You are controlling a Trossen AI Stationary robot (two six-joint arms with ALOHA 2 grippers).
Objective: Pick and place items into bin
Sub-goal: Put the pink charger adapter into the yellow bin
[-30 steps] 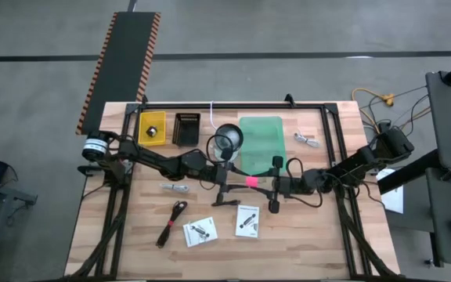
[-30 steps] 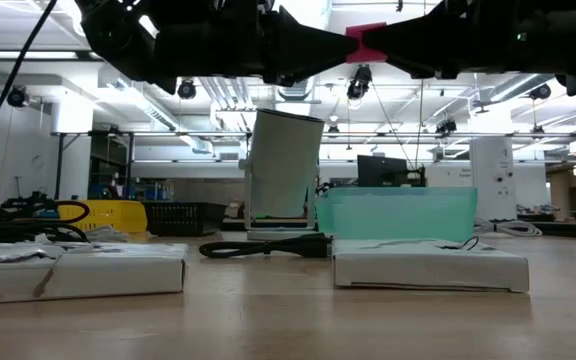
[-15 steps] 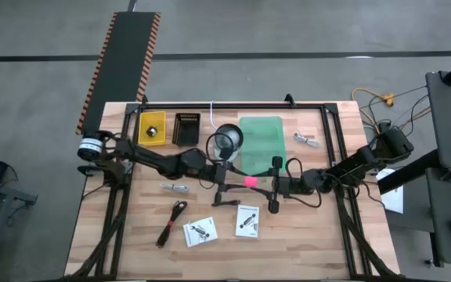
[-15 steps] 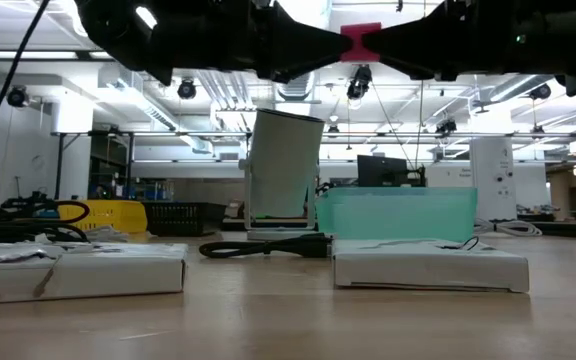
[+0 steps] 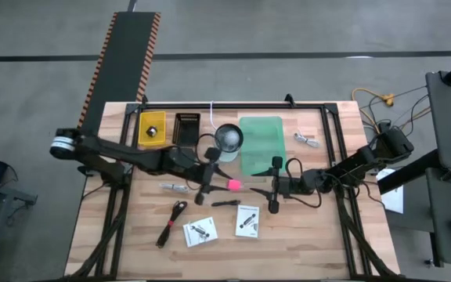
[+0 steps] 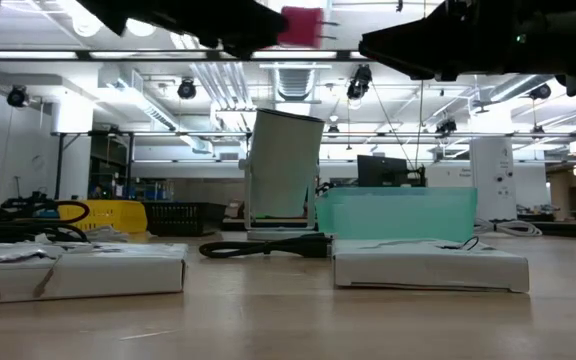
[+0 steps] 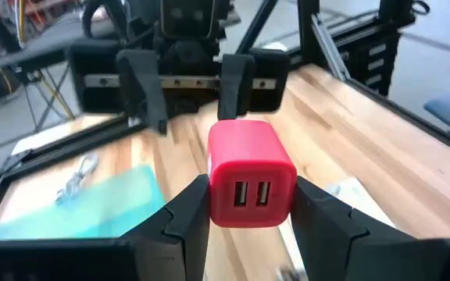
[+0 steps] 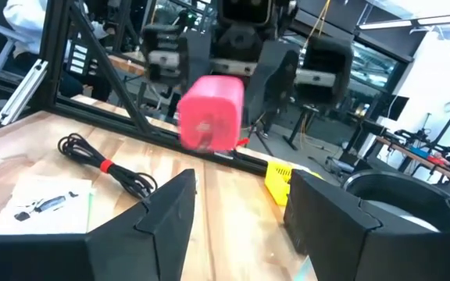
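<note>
My left gripper [image 5: 219, 185] is clenched on the red charger block [image 5: 231, 185], which I hold up in the air above the bench [image 5: 319, 235]; in my left wrist view the block [image 7: 250, 183] sits squeezed between my 2 fingers [image 7: 187, 215], its 2 slots facing the camera. To the left of that gripper and below it, a bundled whitish-grey cable [image 5: 176, 188] lies on the wood. Nearer the bench's front edge on that same side lies the bundled black cable [image 5: 171, 222], and just beside it the first white packet [image 5: 200, 231]. Behind my left gripper stand the yellow bin [image 5: 152, 128], the black bin [image 5: 186, 128] and the silver cup [image 5: 229, 138]. Directly under the gap between my 2 grippers lies a small bundled black cable [image 5: 225, 204], with the second white packet [image 5: 247, 220] a little in front of it. Behind that gap sits the green bin [image 5: 261, 144], with nothing visible inside.

My right gripper [image 5: 273, 186] hangs to the right of the red block, apart from it, released and holding nothing; in my right wrist view the block [image 8: 209, 112] floats beyond my spread fingers [image 8: 158, 215]. Farther right and behind that gripper, a bundled white cable [image 5: 307, 140] rests near the bench's back edge.
</note>
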